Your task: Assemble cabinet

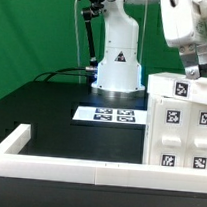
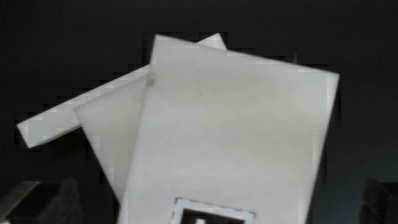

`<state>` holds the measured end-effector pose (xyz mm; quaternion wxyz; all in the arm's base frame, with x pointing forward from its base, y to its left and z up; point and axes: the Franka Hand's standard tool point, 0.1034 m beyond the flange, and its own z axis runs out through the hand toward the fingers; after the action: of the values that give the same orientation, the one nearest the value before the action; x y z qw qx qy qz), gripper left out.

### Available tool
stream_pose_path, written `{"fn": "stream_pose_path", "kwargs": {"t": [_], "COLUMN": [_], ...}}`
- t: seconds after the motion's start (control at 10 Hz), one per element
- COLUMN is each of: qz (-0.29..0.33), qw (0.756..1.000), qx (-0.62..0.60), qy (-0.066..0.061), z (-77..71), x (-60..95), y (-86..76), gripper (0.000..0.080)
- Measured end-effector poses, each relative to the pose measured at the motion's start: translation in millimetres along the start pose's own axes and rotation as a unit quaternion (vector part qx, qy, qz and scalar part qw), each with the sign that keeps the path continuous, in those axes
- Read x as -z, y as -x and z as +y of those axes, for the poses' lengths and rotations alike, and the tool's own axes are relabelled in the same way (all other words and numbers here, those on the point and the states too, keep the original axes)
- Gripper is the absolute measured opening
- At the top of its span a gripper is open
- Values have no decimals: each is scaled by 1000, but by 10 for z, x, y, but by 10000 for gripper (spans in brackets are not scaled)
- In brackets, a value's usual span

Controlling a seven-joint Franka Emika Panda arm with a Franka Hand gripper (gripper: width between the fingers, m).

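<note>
Nearest, the long low white rim bar [image 1: 62, 169] is edging the black surface [image 1: 51, 108], the large white tagged plastic cabinet body [image 1: 180, 122] is standing at three o'clock, and the tool [image 1: 194, 68] is hovering above it, its jaws open.

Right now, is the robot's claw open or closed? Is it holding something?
Gripper: open; it is just above the white cabinet, and no grasp shows.
</note>
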<state>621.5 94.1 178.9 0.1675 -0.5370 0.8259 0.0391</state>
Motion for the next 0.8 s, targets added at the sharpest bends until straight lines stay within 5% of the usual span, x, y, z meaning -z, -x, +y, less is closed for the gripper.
{"fn": "stream_pose_path", "kwargs": {"t": [0.4, 0.8], "qz": [-9, -6], "qw": [1000, 969], "qx": [16, 244], "qy": [-2, 32], "z": [-9, 75], "x": [30, 38], "y": [33, 139], "gripper": [797, 797]}}
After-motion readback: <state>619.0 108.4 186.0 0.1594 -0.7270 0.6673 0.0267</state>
